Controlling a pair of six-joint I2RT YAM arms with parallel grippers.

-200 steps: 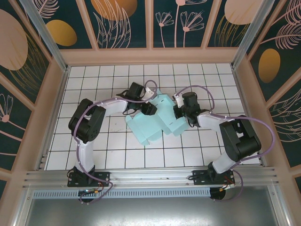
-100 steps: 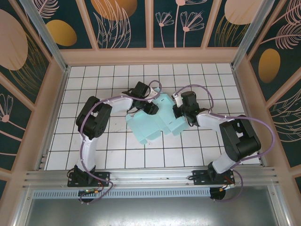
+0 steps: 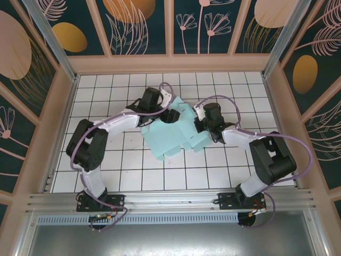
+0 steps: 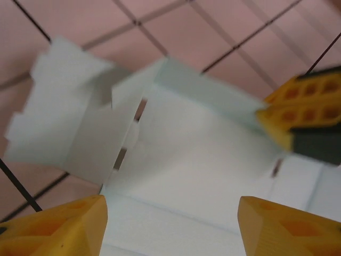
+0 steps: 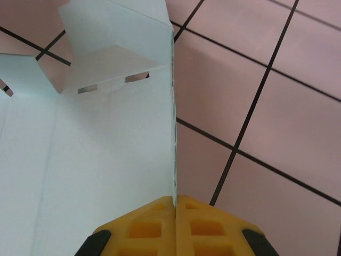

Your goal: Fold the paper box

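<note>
The paper box (image 3: pixel 173 140) is a pale mint-green creased cut-out lying partly folded at the middle of the tiled table. My left gripper (image 3: pixel 171 116) hovers at its far left edge. In the left wrist view it (image 4: pixel 170 216) stands open, its yellow fingers (image 4: pixel 53 229) wide apart over a flat panel of the paper box (image 4: pixel 186 149). My right gripper (image 3: pixel 202 126) is at the box's right side. In the right wrist view it (image 5: pixel 175 202) is shut on the raised edge of a side wall of the paper box (image 5: pixel 106 160). A slotted flap stands up beyond.
The white tiled table (image 3: pixel 106 176) is ringed by a low wooden frame (image 3: pixel 170 64) and patterned walls. A yellow finger of the right gripper (image 4: pixel 303 106) shows at the right of the left wrist view, touching the box's far wall.
My left gripper has opened and let go of the box's flap, and the left arm's elbow has swung out leftward. The box shifted slightly. The right gripper stays shut on the wall.
</note>
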